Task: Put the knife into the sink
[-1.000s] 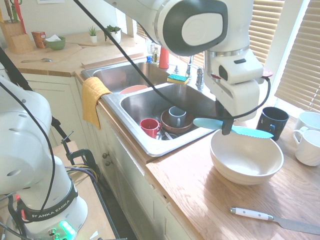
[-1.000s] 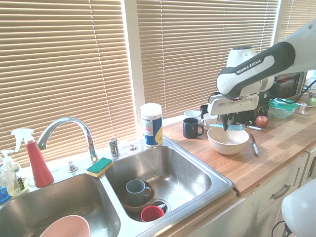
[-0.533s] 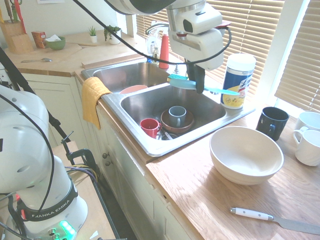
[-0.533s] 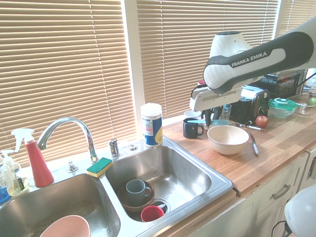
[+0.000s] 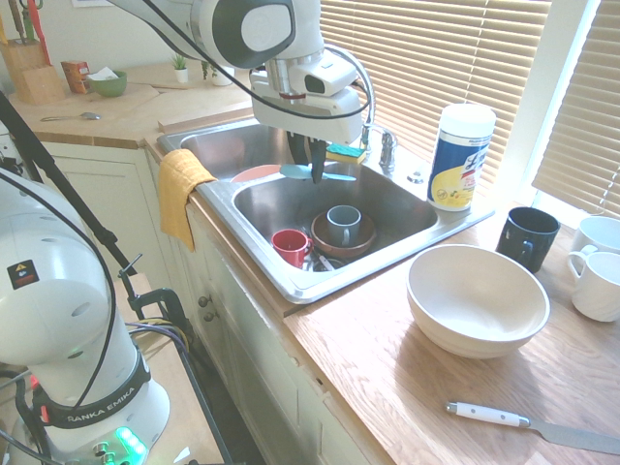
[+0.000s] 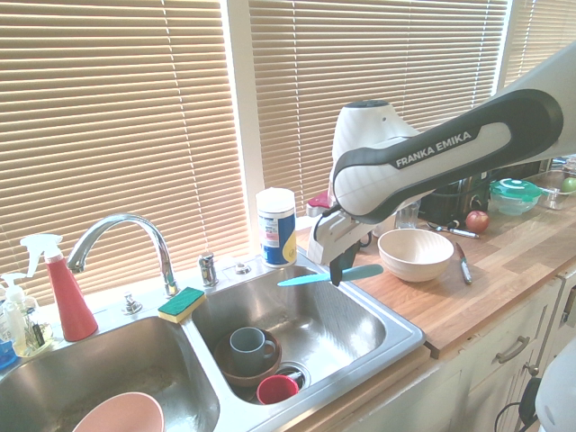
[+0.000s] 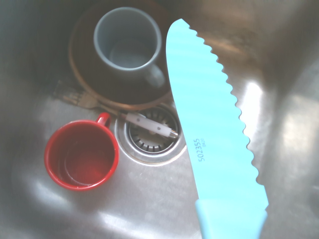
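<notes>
Right now your knife (image 6: 328,274) hangs level in the air, clamped in the hand (image 6: 335,274) near where blade meets handle, with the blade pointing out to one side and the handle to the other. Directly below the hand lies the right basin of the sink (image 5: 417,235), a shiny steel tub sunk into a wooden bench (image 5: 407,387) under a window with slatted blinds (image 6: 117,117).

Beneath the blade you have a grey mug (image 7: 128,40) standing in a brown bowl (image 5: 341,244), a red cup (image 7: 82,154) just beside them, and the round drain (image 7: 152,137) between cup and blade in the wrist view. A white-handled utensil lies across the drain; you can tell it is a fork, as its tines are in view.

Beyond the hand, on the sink's back rim, sits a green-and-yellow sponge (image 6: 182,303), with the curved faucet (image 6: 121,238) near it. The other basin holds a pink bowl (image 6: 119,416), cut off by the picture's edge. Off to the hand's side on the bench stand a wipes canister (image 5: 461,157), a white bowl (image 5: 478,300) and a dark mug (image 5: 528,237).

The basin floor under the handle end is bare steel up to the basin wall.
</notes>
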`<state>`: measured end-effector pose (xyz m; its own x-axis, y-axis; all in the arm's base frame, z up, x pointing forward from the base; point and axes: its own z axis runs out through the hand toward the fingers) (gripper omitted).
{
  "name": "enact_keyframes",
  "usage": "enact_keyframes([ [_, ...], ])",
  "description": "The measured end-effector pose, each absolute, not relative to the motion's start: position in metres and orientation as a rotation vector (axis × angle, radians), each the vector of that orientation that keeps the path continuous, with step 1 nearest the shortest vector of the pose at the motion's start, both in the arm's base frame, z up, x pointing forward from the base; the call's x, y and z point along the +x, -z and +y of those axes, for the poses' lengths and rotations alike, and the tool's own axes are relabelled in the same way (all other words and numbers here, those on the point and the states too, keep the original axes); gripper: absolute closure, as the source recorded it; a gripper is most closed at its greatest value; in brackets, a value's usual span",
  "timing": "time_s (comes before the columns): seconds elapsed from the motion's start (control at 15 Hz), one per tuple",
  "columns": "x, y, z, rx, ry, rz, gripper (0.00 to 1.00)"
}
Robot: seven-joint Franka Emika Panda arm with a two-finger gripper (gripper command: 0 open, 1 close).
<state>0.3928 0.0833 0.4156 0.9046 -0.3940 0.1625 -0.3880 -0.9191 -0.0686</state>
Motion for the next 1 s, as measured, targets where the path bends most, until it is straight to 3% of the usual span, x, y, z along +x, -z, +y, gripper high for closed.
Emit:
enact_keyframes([
  [0.33, 0.43, -0.329, 0.099, -3.076, 0.233, 0.635, 1.0],
  [1.0, 0.494, -0.243, 0.09, -3.087, 0.142, 0.853, 1.0],
])
